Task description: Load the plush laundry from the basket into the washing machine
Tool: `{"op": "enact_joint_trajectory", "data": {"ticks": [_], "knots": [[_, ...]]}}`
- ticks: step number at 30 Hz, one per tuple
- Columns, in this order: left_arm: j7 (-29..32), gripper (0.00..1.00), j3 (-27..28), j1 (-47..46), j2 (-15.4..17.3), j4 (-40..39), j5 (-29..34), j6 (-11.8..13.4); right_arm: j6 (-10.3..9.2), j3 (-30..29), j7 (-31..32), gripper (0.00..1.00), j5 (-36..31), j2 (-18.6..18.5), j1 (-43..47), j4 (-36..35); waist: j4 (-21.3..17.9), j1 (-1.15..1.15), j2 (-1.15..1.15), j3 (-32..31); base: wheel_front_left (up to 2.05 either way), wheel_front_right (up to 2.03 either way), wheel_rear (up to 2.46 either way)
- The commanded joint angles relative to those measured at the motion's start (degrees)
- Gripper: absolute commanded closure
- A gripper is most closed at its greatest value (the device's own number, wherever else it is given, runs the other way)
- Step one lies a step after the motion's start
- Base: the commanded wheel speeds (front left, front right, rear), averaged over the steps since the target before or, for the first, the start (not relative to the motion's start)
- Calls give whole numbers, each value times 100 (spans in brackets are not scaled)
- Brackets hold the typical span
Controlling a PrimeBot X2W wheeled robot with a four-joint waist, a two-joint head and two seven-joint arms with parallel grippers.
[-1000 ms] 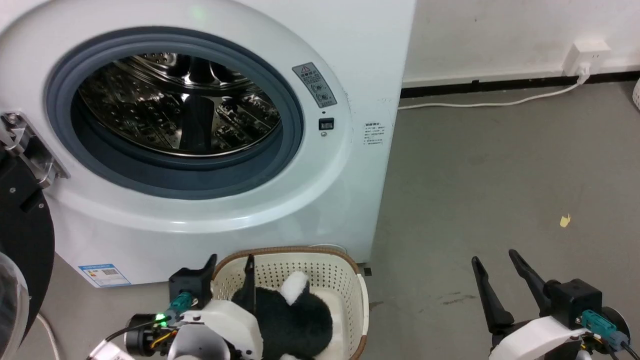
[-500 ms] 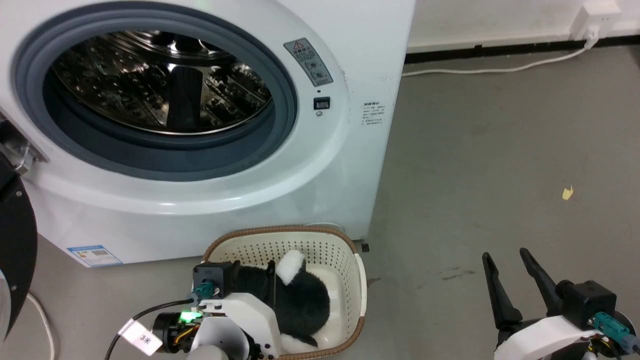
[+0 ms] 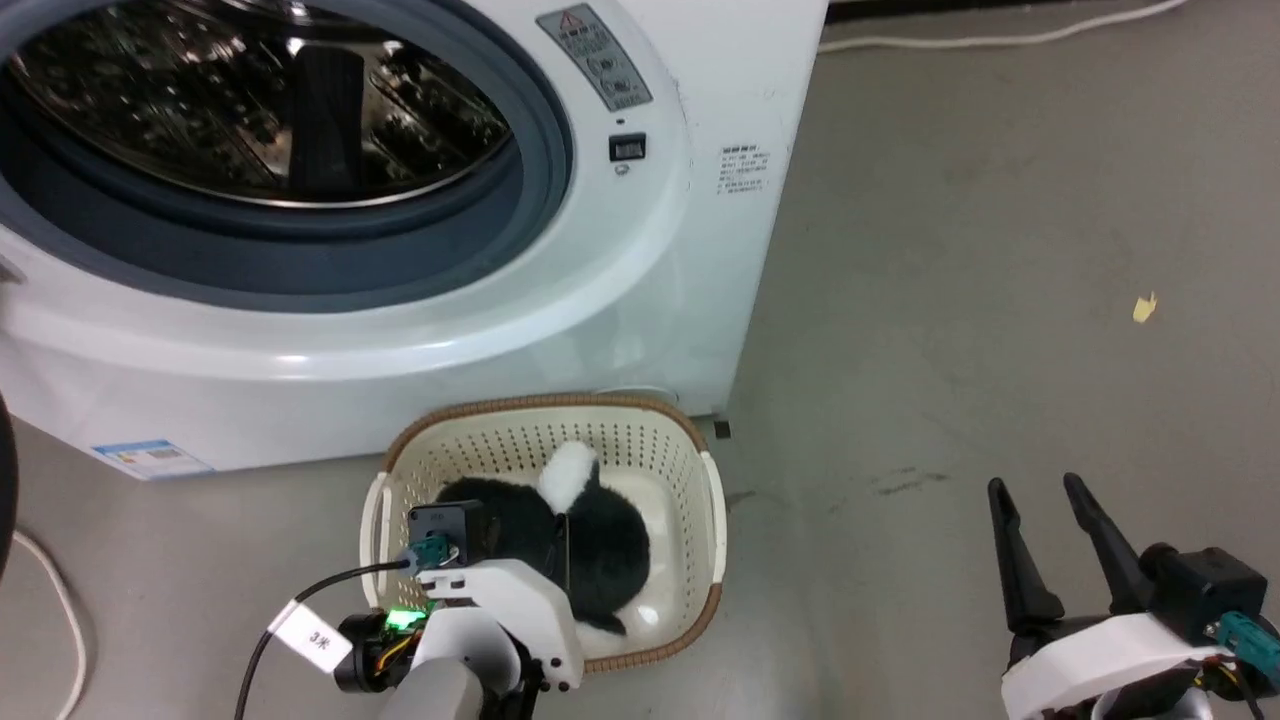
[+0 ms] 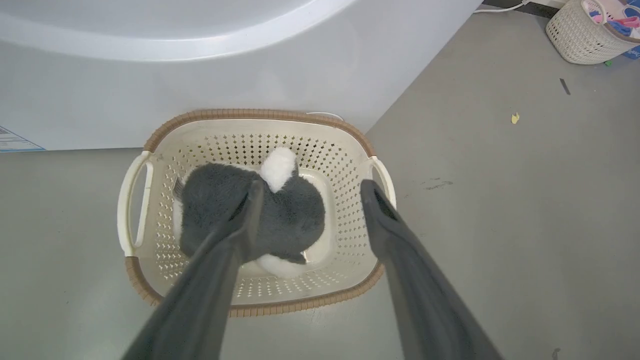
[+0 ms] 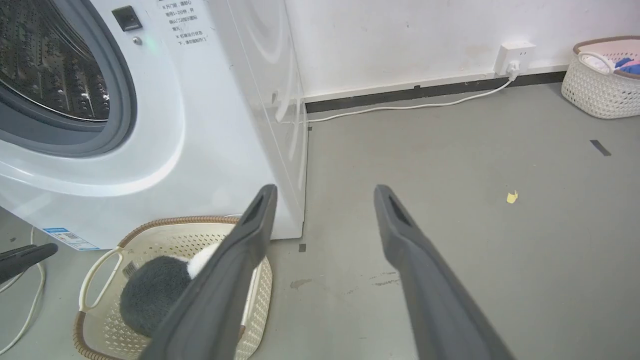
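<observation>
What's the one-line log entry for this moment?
phase: pre-grasp | left gripper: open, over plush in basket | right gripper: open, over floor | washer: porthole open

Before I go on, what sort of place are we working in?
Most likely a laundry or utility room: a front-loading washing machine on a bare grey floor, a basket with plush laundry before it, and a second basket of clothes by the wall.
</observation>
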Motion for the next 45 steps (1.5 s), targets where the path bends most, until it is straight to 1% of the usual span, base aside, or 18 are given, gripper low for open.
{"op": "enact_joint_trajectory", "data": {"ticks": [1, 12, 27, 36, 45], "knots": [[-36, 0, -89, -173, 9, 159, -121, 61, -3, -31, -56, 0, 75, 7, -133, -2, -9, -1, 0, 162, 0, 0, 0], [-205, 0, -590, -900, 69, 1030, -306, 209, -3, -189, -168, 0, 331, -102, -239, -149, 37, -1, 0, 951, 0, 0, 0], [-512, 0, -942, -1866, 148, 2119, -887, 369, -4, -399, -302, 0, 712, -270, -265, -352, 155, -1, 0, 1966, 0, 0, 0], [-712, 0, -1191, -2489, 124, 2700, -1231, 478, -4, -589, -353, 0, 923, -369, -270, -547, 225, -1, 0, 2603, 0, 0, 0], [-1129, 0, -1341, -3209, 189, 3282, -1598, 757, -5, -758, -396, 0, 1151, -416, -168, -724, 283, -1, 0, 3211, 0, 0, 0]]}}
